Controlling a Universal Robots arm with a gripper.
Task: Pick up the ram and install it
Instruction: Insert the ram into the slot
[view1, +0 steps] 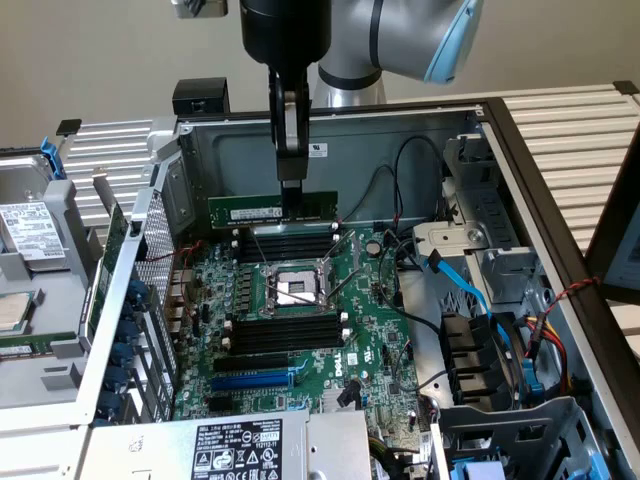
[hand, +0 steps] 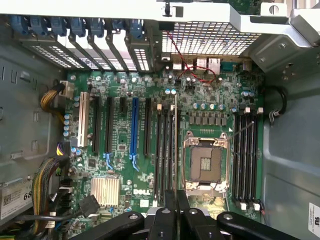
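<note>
**Ram** (view1: 240, 211): long green stick with a white label, held level on its long edge and lifted clear of the board. In the exterior view it hangs in front of the case's rear wall, just above the far bank of memory slots (view1: 285, 243). In the wrist view it (hand: 176, 145) shows edge-on as a thin line parallel to the slots. There it runs along the socket side of the near bank of memory slots (hand: 166, 150). Which slot it stands over cannot be told.

**Gripper** (view1: 290, 200): comes straight down from the arm (view1: 350, 40), with its fingers clamped on the ram near the middle of its length. In the wrist view the gripper (hand: 176, 202) has its two dark fingers (hand: 170, 202) pressed close on either side of the thin edge.

**Near bank of memory slots** (view1: 285, 335): black, with white end clips, lying between the socket and the blue expansion slot (view1: 255, 380).

**Processor socket** (view1: 297, 290): metal frame, lying between the two banks.

**Motherboard** (view1: 370, 340): green, lying flat in the opened computer case (view1: 400, 130).

**Heatsink** (hand: 105, 191): small and silver, finned, just beside the end of the blue expansion slot.

**Blue cables** (view1: 470, 290): loop through the drive bay at the exterior view's right.

**Power supply** (view1: 240, 445): bears a white label and sits at the near edge of the case.
</note>
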